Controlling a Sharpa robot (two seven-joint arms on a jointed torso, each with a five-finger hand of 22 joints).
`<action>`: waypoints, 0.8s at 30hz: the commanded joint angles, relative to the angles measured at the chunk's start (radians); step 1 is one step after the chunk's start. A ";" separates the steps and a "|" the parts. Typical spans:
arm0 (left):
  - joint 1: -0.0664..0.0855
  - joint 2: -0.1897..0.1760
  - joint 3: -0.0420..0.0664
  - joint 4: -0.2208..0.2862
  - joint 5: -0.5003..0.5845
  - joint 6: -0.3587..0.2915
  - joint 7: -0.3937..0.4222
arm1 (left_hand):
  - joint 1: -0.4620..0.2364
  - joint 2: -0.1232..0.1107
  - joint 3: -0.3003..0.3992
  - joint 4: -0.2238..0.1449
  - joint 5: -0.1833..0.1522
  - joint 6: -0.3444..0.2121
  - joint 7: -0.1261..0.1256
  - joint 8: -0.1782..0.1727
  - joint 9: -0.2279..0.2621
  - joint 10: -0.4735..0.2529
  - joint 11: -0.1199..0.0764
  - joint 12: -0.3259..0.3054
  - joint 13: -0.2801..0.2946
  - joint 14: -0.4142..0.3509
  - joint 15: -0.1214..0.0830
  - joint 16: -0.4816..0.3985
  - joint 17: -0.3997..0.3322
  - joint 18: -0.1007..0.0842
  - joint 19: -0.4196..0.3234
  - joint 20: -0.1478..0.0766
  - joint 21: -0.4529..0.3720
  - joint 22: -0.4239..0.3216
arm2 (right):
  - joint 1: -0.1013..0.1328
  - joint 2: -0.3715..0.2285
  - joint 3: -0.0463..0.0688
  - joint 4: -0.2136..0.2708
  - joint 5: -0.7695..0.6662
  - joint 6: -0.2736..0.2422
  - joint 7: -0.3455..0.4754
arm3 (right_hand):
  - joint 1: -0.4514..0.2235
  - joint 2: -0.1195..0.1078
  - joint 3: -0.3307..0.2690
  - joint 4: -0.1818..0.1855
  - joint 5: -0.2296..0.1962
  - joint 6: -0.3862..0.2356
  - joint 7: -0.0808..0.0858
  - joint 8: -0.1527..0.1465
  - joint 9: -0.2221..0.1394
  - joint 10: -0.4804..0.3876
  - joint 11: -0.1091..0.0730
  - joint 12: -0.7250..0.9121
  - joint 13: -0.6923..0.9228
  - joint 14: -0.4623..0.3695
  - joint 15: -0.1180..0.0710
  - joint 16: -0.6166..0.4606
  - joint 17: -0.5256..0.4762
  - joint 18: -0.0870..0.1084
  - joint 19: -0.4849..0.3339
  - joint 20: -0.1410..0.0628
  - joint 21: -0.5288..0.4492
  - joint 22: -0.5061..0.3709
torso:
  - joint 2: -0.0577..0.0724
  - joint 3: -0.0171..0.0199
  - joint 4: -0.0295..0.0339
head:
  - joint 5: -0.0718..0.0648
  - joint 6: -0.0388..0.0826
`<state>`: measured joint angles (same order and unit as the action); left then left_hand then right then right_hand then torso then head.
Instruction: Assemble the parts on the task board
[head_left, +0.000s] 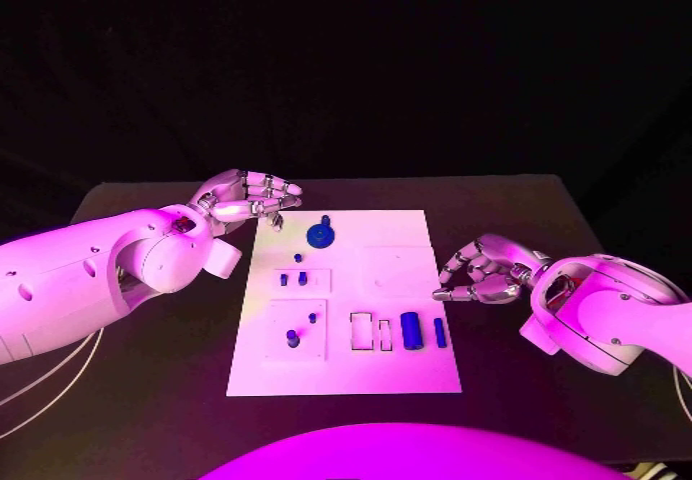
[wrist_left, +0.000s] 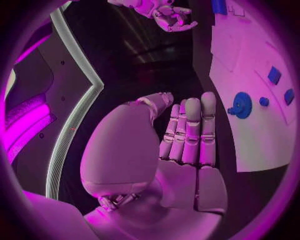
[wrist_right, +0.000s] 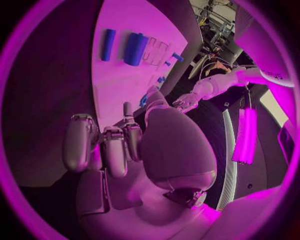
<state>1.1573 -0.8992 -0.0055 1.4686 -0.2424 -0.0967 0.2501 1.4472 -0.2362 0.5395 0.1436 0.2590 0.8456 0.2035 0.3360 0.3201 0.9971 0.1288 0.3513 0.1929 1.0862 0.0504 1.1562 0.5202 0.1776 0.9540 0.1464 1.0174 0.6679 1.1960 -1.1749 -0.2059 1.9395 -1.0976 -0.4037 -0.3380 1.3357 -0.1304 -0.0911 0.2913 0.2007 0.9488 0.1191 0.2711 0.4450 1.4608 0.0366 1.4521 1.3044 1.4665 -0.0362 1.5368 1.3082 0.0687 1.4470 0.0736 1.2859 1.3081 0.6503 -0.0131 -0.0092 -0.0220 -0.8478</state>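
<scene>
While both hands hang empty at the edges of the task board (head_left: 346, 375), nothing is being carried, so the step in hand looks like choosing and reaching for a first part. The left hand (head_left: 248, 197) hovers off the board's far left corner with its fingers loosely curled and apart, holding nothing; in its wrist view the fingers (wrist_left: 190, 131) stand straight and side by side, with the blue gear (wrist_left: 242, 104) lying flat on the board just beyond them. That gear (head_left: 320, 235) is the nearest part to it, so a good reach would come down from above and take the gear by its rim, keeping clear of the small blue pieces (head_left: 293, 279) in the recess just nearer the robot. The right hand (head_left: 483, 272) sits off the board's right edge, fingers curled inward but closed on nothing that I can see. Near it, toward the board's near side, lie a thick blue cylinder (head_left: 411, 330) and a thin blue peg (head_left: 440, 332) side by side, apart but close; picking one risks nudging the other. Two more small blue parts (head_left: 297, 334) rest in the near left recess. The black table (head_left: 505, 205) round the board carries nothing in the hands' way.
</scene>
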 joint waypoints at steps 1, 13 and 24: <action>0.001 0.001 0.001 0.008 0.032 -0.017 0.067 | -0.006 -0.004 -0.004 0.002 0.003 -0.008 -0.001 0.006 0.001 -0.005 0.002 0.005 0.001 -0.002 0.003 -0.003 -0.001 0.008 0.001 0.003 0.004 -0.001 | -0.014 -0.001 -0.002 0.021 -0.022 0.028 -0.117 | -0.018 0.004 -0.024 0.002 -0.003 0.008 -0.003 0.009 0.002 0.020 0.000 0.024 0.096 0.083 0.004 0.009 0.153 -0.010 0.012 0.000 0.018 0.117 | -0.002 -0.0015 -0.0043 | -0.013 -0.005; 0.001 0.000 0.001 0.016 0.039 -0.021 0.073 | -0.009 -0.005 -0.005 0.004 0.004 -0.009 -0.001 0.006 0.001 -0.006 0.003 0.005 0.001 -0.003 0.004 -0.003 -0.001 0.007 0.000 0.003 0.003 -0.001 | -0.063 0.054 -0.005 0.025 -0.102 0.000 -0.180 | -0.041 0.009 -0.048 0.003 0.000 0.022 -0.008 0.024 0.007 0.042 -0.004 0.048 0.143 0.088 0.002 0.015 0.177 -0.016 0.024 -0.001 0.046 0.134 | -0.001 -0.0019 -0.0010 | -0.016 -0.007; 0.001 -0.001 0.001 0.017 0.040 -0.016 0.068 | -0.010 -0.004 -0.005 0.005 0.004 -0.009 -0.001 0.007 0.001 -0.007 0.003 0.006 0.001 -0.004 0.004 -0.003 -0.001 0.007 -0.001 0.003 0.003 -0.001 | -0.104 0.110 -0.005 -0.003 -0.119 0.011 -0.191 | -0.057 0.013 -0.056 0.004 0.000 0.025 -0.010 0.028 0.008 0.043 -0.006 0.049 0.146 0.088 0.001 0.016 0.180 -0.016 0.025 -0.002 0.046 0.136 | -0.001 -0.0014 -0.0018 | -0.012 -0.010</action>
<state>1.1573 -0.9007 -0.0055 1.4819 -0.2130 -0.1152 0.3026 1.4441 -0.2393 0.5368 0.1463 0.2590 0.8456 0.2035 0.3360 0.3198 0.9971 0.1288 0.3513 0.1927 1.0863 0.0503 1.1563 0.5203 0.1776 0.9540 0.1464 1.0174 0.6680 1.0949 -1.0671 -0.2104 1.9379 -1.1870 -0.4023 -0.5152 1.2866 -0.1188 -0.1405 0.2939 0.2008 0.9674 0.1082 0.2942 0.4525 1.4631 0.0358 1.4949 1.3082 1.4665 -0.0361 1.5476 1.3079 0.0688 1.4593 0.0717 1.3266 1.3079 0.6492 -0.0146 -0.0105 -0.0318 -0.8572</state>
